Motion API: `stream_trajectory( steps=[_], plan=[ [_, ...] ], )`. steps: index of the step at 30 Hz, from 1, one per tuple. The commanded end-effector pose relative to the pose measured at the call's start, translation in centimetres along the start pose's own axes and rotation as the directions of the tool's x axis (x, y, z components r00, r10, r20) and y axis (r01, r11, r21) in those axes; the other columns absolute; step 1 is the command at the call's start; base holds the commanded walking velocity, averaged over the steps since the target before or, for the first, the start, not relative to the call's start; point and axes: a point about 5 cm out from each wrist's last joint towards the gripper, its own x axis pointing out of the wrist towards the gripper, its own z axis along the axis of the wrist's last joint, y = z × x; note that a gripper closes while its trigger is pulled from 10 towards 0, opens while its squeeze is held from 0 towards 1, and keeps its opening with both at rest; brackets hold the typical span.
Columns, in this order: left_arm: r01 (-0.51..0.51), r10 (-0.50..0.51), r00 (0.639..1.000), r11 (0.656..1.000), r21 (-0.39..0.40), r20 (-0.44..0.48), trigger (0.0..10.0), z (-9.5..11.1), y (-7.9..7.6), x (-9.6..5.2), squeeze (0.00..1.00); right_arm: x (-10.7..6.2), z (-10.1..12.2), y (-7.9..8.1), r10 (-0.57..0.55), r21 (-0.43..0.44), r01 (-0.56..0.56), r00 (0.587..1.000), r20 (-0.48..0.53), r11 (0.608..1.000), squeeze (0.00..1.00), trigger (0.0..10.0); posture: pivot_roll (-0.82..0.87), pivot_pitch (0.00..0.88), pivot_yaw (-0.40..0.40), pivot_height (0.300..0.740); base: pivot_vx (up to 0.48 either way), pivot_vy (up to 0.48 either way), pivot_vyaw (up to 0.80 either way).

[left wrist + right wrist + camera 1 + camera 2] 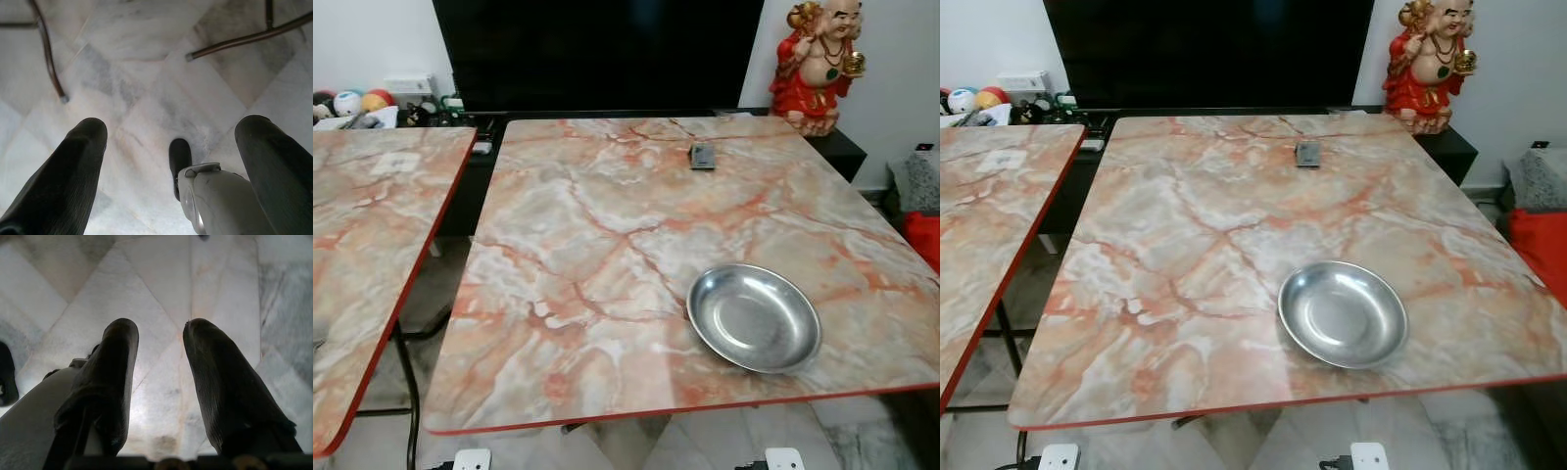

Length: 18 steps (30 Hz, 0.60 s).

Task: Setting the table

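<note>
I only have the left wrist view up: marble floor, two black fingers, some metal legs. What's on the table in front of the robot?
Observer: A round steel dish sits on the marble table, near the front edge on the robot's right side.
Operator: Anything else on it?
Observer: A small dark flat object lies near the far edge; too small to identify.
Operator: Where's the right gripper?
Observer: The right gripper hangs over the floor, fingers apart, holding nothing.
Operator: Any other surface nearby?
Observer: A second marble table stands to the robot's left, separated by a gap.
</note>
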Motion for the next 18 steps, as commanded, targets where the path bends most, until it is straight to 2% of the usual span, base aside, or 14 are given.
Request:
stream_trajectory(
  steps=[1, 11, 12, 14, 18],
  plan=[
    [-0.007, 0.007, 0.999, 1.000, -0.011, -0.039, 10.0, -1.2, 0.2, -0.4, 0.00, 0.1, 0.1, 0.2, 0.015, -0.006, -0.015, 1.000, 0.005, 1.000, 0.00, 10.0, 0.01, 0.059, -0.030, 0.740, 0.000, 0.000, 0.80],
    [-0.006, 0.005, 0.999, 1.000, -0.018, -0.044, 10.0, -1.3, 0.2, -0.4, 0.00, -0.1, -0.7, 0.4, 0.020, 0.001, -0.020, 1.000, -0.013, 1.000, 0.00, 10.0, 0.01, 0.055, -0.028, 0.740, 0.000, 0.000, 0.80],
    [-0.002, 0.001, 0.999, 1.000, -0.015, -0.044, 10.0, -1.3, 0.2, -0.4, 0.00, -0.1, -0.8, 0.4, 0.018, 0.028, -0.017, 1.000, -0.020, 0.999, 0.00, 10.0, 0.01, 0.055, -0.027, 0.740, 0.000, 0.000, 0.80],
    [0.000, -0.001, 0.999, 1.000, -0.013, -0.044, 10.0, -1.3, 0.2, -0.4, 0.00, -0.1, -1.0, 0.5, 0.025, 0.077, -0.023, 0.999, -0.028, 0.997, 0.00, 10.0, 0.02, 0.063, -0.023, 0.740, 0.000, 0.000, 0.00],
    [0.000, -0.001, 0.999, 1.000, -0.026, -0.043, 10.0, -1.3, 0.2, -0.4, 0.00, -0.1, -1.1, 0.6, 0.025, 0.091, -0.022, 0.999, -0.034, 0.996, 0.00, 10.0, 0.02, 0.069, -0.022, 0.740, 0.000, 0.000, 0.00]
  ],
)
